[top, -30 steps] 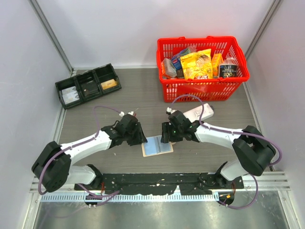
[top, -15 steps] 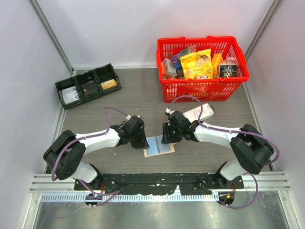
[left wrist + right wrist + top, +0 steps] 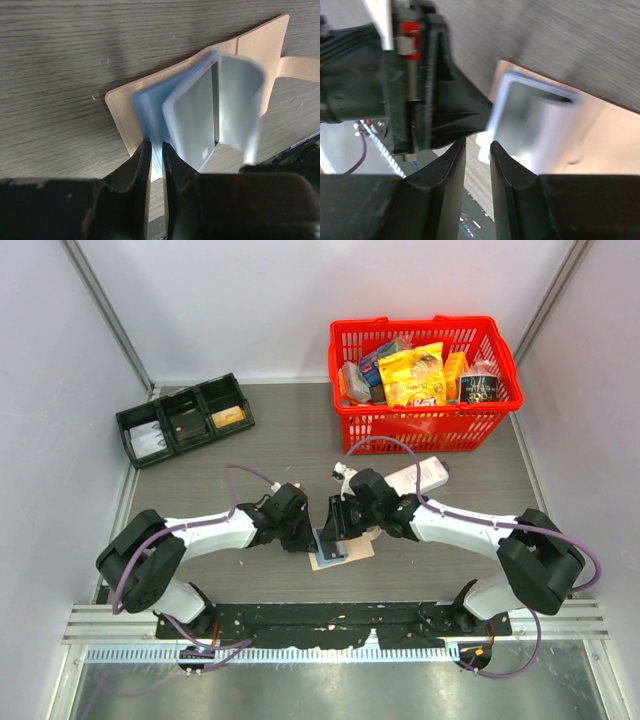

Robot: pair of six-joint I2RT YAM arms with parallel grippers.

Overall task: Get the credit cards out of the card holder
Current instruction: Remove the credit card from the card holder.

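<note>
Left gripper (image 3: 156, 150) closed in, seemingly pinching card holder (image 3: 190, 110).

Robot test cell in a lab, not a home or shop. Plain white wall panels (image 3: 250, 300) box in the table (image 3: 250, 455) on three sides, held by bare aluminium posts (image 3: 105, 310). Two white arms, left (image 3: 200, 532) and right (image 3: 460, 525), are bolted to a black base plate (image 3: 330, 618) with a metal rail (image 3: 330, 652) in front and loose purple cables (image 3: 240, 475) running along them. Props are laid out as for a trial: a red shopping basket (image 3: 430, 430) of snack packets, a black three-compartment tray (image 3: 163, 425) and a card holder (image 3: 357, 548) between the arms.
</note>
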